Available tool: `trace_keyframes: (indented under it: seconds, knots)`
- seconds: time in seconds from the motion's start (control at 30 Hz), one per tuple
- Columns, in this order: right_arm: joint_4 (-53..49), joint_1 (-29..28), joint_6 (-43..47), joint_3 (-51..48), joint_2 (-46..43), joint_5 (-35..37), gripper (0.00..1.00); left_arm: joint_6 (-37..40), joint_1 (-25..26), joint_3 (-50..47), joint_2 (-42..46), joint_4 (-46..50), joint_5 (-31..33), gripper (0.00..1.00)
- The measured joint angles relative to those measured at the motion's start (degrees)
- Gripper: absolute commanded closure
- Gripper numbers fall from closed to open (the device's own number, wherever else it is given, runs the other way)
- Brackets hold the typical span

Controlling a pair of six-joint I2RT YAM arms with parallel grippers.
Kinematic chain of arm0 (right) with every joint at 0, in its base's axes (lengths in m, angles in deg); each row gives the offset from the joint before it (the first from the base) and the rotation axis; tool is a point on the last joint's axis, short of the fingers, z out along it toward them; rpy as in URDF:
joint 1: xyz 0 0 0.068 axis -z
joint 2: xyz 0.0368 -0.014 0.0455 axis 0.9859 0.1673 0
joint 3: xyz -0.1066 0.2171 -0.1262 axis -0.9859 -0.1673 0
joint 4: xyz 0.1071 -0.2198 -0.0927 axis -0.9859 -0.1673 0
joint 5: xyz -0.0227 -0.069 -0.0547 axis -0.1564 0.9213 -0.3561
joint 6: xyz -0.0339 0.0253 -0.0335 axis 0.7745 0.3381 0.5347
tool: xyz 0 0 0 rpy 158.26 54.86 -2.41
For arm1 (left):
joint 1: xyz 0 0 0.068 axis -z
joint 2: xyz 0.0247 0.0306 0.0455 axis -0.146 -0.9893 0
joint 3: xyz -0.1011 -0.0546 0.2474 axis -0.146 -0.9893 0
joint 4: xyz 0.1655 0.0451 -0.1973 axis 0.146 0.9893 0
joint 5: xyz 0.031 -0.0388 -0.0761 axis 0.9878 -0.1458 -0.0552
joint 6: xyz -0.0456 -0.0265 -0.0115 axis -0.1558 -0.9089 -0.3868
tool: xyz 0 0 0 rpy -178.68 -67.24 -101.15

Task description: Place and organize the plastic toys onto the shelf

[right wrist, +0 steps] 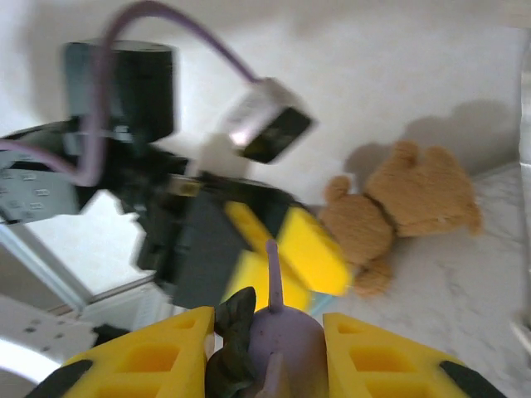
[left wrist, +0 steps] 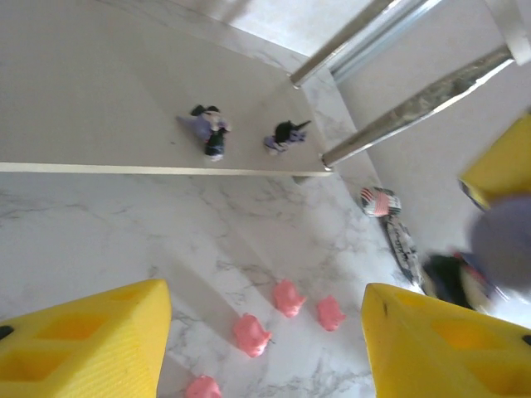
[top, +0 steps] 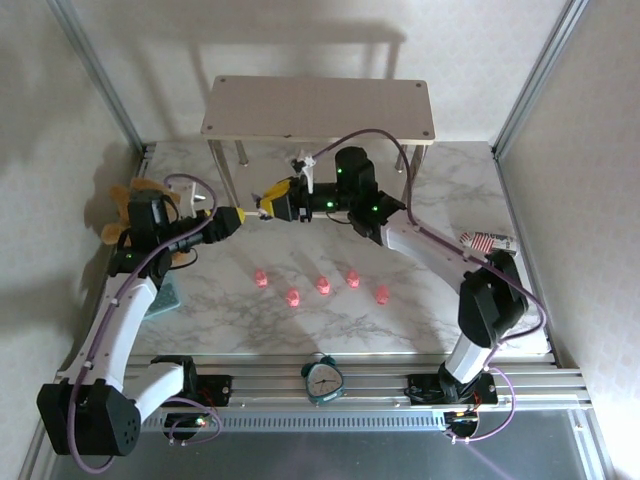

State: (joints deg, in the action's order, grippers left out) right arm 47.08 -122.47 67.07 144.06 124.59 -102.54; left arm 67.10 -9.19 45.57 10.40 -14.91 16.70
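Item: one purple-and-white figurine [right wrist: 282, 344], lilac body with a dark patch on one side and a thin spike standing up from it; white parts not made out in the blur. Location: off the table, in mid-air in front of the shelf [top: 318, 105], clamped between the yellow fingers [right wrist: 158, 361] of the right gripper [right wrist: 267, 327], which press on it from both sides. Facing it, just beside it: left gripper [left wrist: 265, 332], jaws spread wide, nothing between them, its fingertips [left wrist: 124, 332] near the figurine; contact cannot be told. From above, the two grippers meet tip to tip, left [top: 240, 213] and right [top: 265, 203], below the front edge of the top board. Further stock: two more dark purple figurines [left wrist: 207, 128], on the shelf's lower board [left wrist: 83, 99], near its right corner, close together but apart. Five pink pigs [top: 322, 285], loose on the marble table [top: 420, 320] in a rough row in front of the shelf, all separate. Other contents: brown teddy bear [right wrist: 406, 207] at the far left; teal alarm clock [top: 322, 380] at the near edge.
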Motion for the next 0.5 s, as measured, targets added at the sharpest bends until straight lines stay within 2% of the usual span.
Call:
trace_keyframes:
  seconds: [0.17,0.5]
  knots:
    - [-4.7,-2.1,2.6,-1.1,-2.7,-0.2,1.0,-2.4,1.9,0.0,0.9,-3.2,-2.1,0.35]
    - [-10.6,-2.9,6.0,-2.1,-2.9,2.3,1.0,-10.8,2.2,-0.7,6.1,-13.6,-6.8,0.35]
